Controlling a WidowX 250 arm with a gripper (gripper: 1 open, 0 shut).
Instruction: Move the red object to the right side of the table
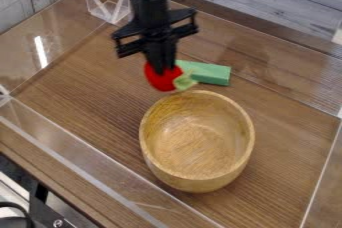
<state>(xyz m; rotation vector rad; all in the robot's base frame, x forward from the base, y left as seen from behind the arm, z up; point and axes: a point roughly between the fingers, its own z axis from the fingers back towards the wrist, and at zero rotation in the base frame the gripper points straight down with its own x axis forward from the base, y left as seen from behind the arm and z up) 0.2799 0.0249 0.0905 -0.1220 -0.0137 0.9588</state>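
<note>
Gripper [160, 67] is squeezed shut on the red object [162, 74], holding it up above the table [80, 102], near the wooden bowl [198, 137] and green block [206, 72]. It looks mid-carry; next, go right, then set it down.
</note>
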